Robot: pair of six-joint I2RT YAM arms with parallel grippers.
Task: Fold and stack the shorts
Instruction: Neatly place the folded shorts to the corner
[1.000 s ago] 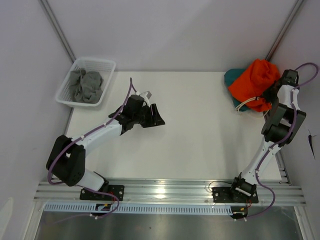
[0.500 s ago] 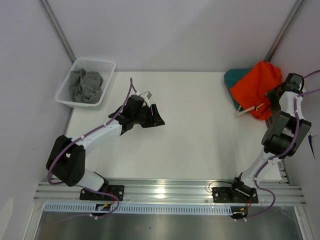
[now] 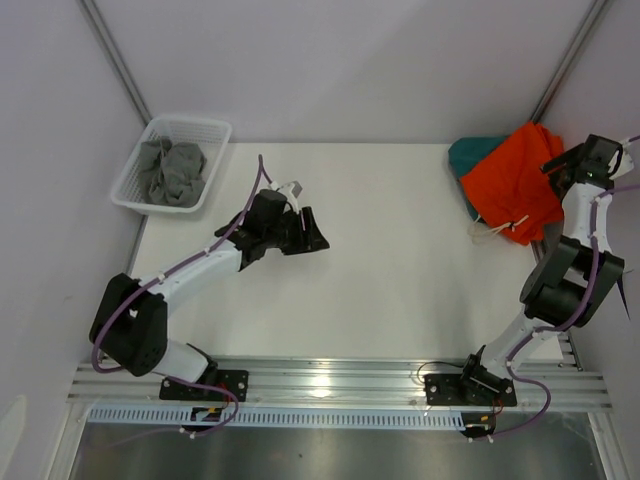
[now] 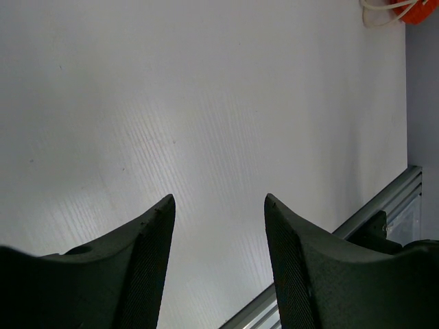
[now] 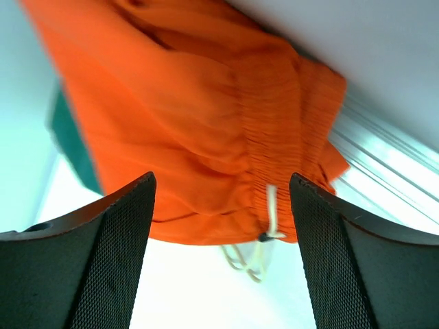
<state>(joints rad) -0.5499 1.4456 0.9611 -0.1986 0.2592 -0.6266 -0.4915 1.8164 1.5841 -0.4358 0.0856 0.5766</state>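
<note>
Standing behind the arms, I see first the metal rail (image 3: 330,378) at the bottom of the frame, where both bases are bolted, and above it the white table (image 3: 400,290). The left gripper (image 3: 308,232) hangs low over the table left of the centre. Its jaws are apart and nothing is between them, so I think it only waits until there is cloth to help with. Further up, at the right edge of the frame, the right gripper (image 3: 556,168) is beside the right border of the orange shorts (image 3: 508,180). Its wrist view shows the jaws wide apart and the elastic waistband some way beyond them, not between them, so it grips nothing. The orange shorts lie folded in the upper right corner of the table, on top of the teal shorts (image 3: 466,156), of which only a strip shows at the upper left of the stack. A white drawstring (image 3: 488,229) trails out at the lower edge of the stack. Both shorts are folded, in my judgement. The stack sits close to the far and right table edges, so there is little room there, and the wide bare middle looks the better place for spreading. In the upper left, a white basket (image 3: 195,120) holds grey cloths (image 3: 172,168), well apart from everything.
</note>
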